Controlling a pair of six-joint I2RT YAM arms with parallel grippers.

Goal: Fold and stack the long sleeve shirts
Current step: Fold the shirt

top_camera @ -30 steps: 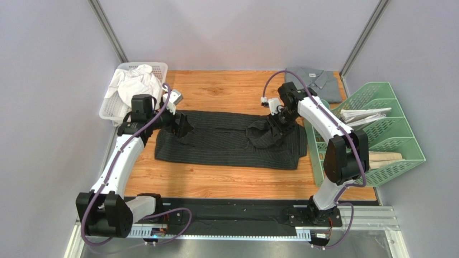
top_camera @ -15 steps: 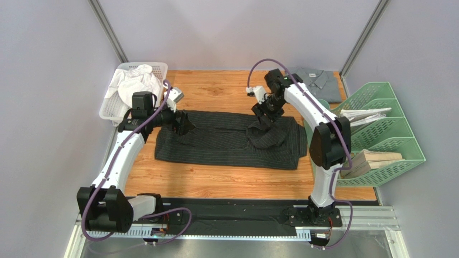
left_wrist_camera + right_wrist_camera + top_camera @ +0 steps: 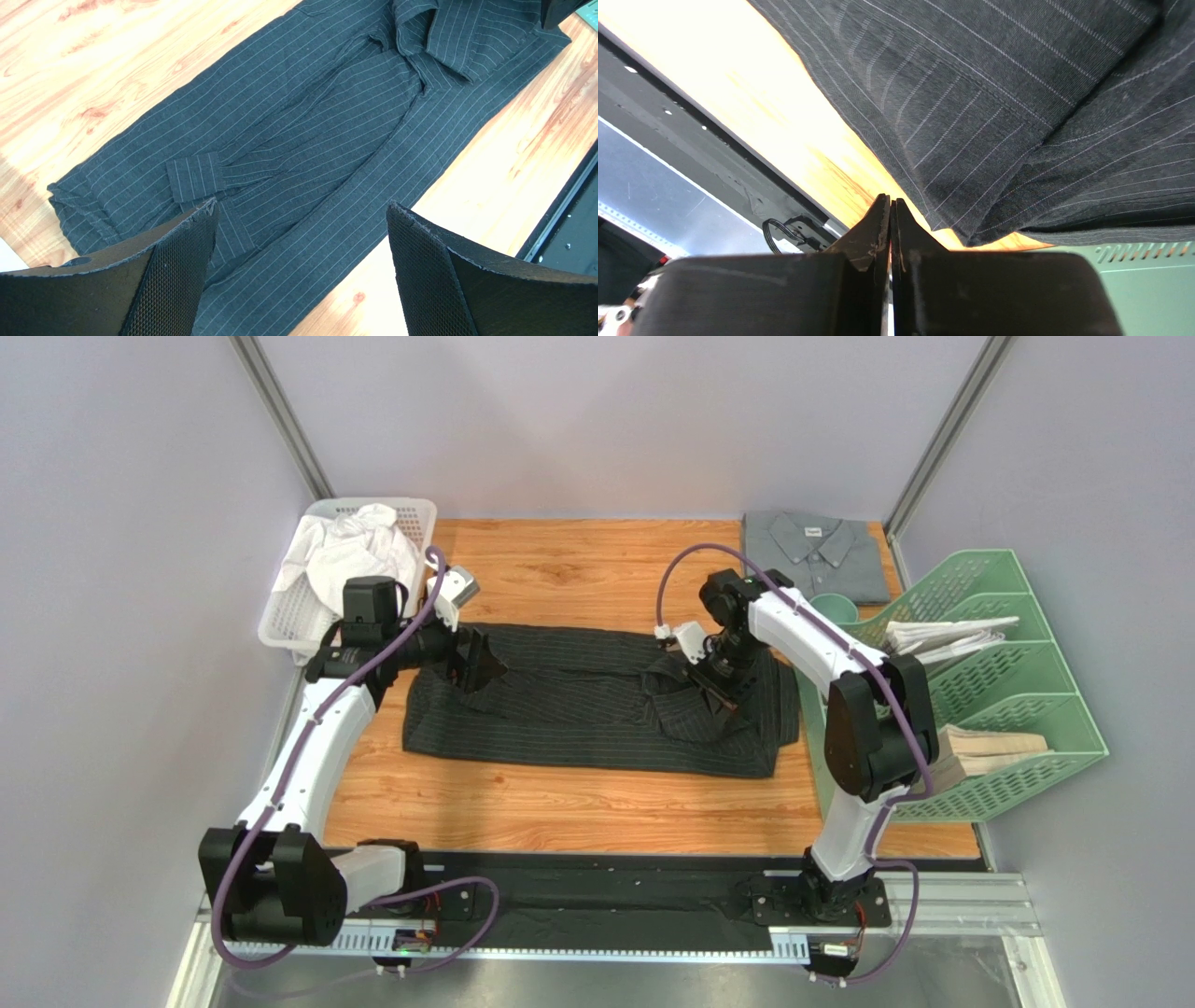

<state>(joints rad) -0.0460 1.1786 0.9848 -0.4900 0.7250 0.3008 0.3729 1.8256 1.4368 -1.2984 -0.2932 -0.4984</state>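
The black pinstriped long sleeve shirt (image 3: 589,703) lies flat across the wooden table, sleeves folded over its body (image 3: 316,126). The grey long sleeve shirt (image 3: 817,553) rests folded at the back right corner. My left gripper (image 3: 481,665) hovers open over the striped shirt's left end, its pads (image 3: 175,273) wide apart with nothing between them (image 3: 298,231). My right gripper (image 3: 697,676) is low over the rumpled right end of the striped shirt. Its jaws (image 3: 891,203) are shut with no cloth between them, and the striped cloth (image 3: 1018,105) lies just beyond the tips.
A white basket (image 3: 312,623) with white cloth in it stands at the back left. A green file rack (image 3: 1010,686) holding papers lines the right edge. A black rail (image 3: 589,896) runs along the table's front.
My right gripper shut over the shirt's right end. The bunched cloth there now lies flatter. The left arm has barely moved.
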